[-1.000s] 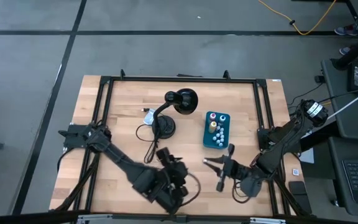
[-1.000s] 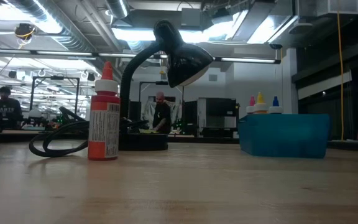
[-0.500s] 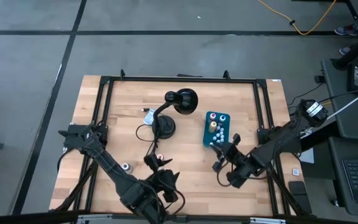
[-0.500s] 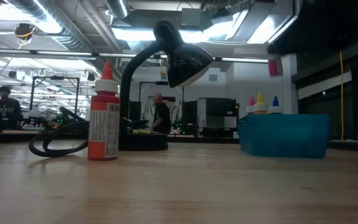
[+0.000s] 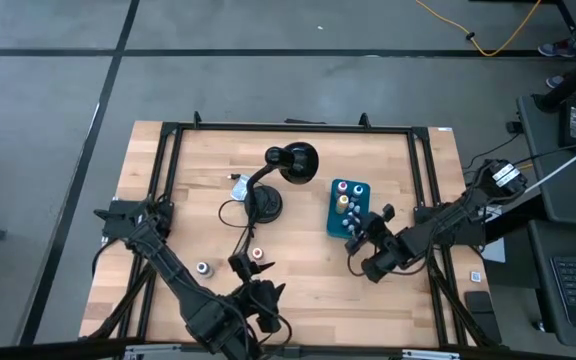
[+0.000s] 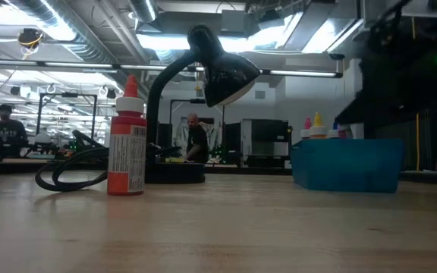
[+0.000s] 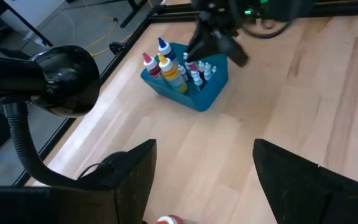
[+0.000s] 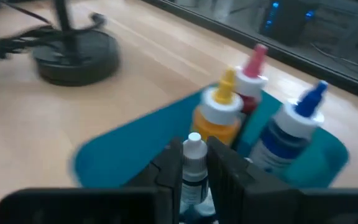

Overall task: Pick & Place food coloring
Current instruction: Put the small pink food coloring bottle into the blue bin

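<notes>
Your right gripper (image 8: 194,180) pinches 1 food coloring bottle (image 8: 194,163) upright, directly over the teal box (image 8: 129,149), near end.

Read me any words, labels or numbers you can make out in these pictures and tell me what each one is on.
Nothing can be read for certain.
Red bottle: its label carries fine print, too blurred to read.
Small bottle held by the right gripper over the teal box: its label is too blurred to read.
Bottles in the box: no lettering shows.
Lamp: no markings show.
</notes>
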